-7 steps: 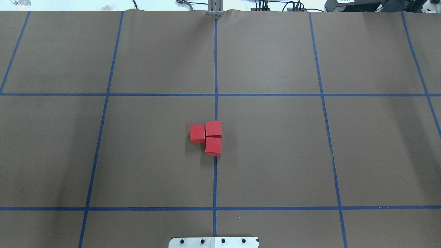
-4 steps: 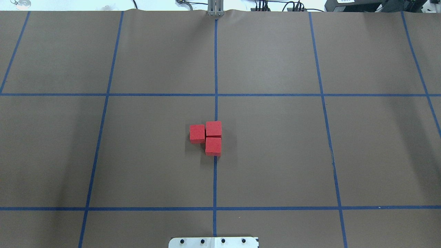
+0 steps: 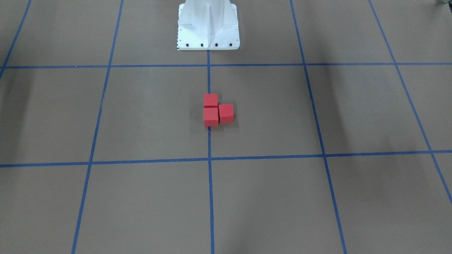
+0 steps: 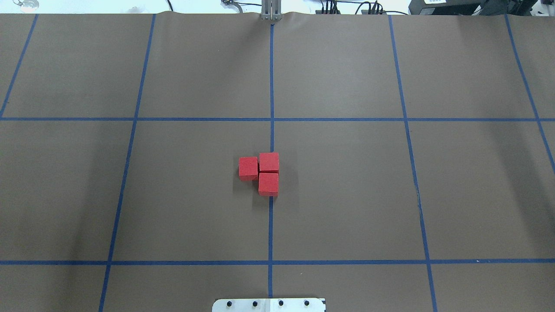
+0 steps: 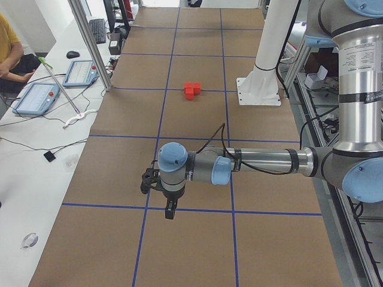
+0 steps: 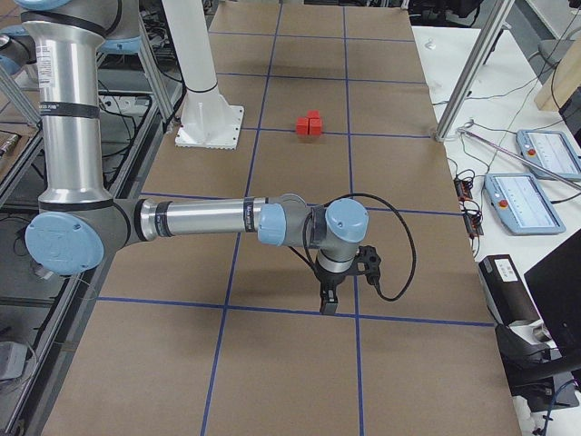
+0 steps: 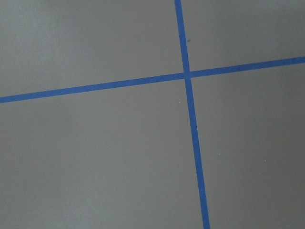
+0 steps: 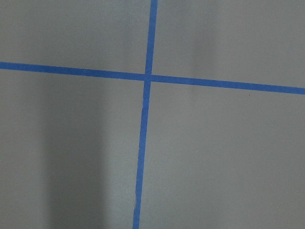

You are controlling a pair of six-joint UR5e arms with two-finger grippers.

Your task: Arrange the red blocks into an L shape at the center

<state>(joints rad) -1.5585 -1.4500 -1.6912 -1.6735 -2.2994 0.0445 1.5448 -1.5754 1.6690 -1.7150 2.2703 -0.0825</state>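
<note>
1. Brown table (image 4: pixel 347 195) with a blue tape grid (image 4: pixel 403 119).
2. Left arm (image 5: pixel 263 161) and right arm (image 6: pixel 209 221) stretch low over opposite table ends.
3. Left gripper (image 5: pixel 170 210) and right gripper (image 6: pixel 329 304) point down; I cannot tell whether their jaws are apart.
4. 3 red blocks (image 4: pixel 269 173) touch in an L at the center (image 4: pixel 271 208).

Could not read grip of left end effector (image 5: pixel 170 211), too small | nor of right end effector (image 6: pixel 329 302) | found base plate (image 4: pixel 269 305) cropped by bottom edge | found person (image 5: pixel 8 51) cut off at side | lost blue tape line (image 4: pixel 271 138) beneath red blocks (image 4: pixel 269 163)
</note>
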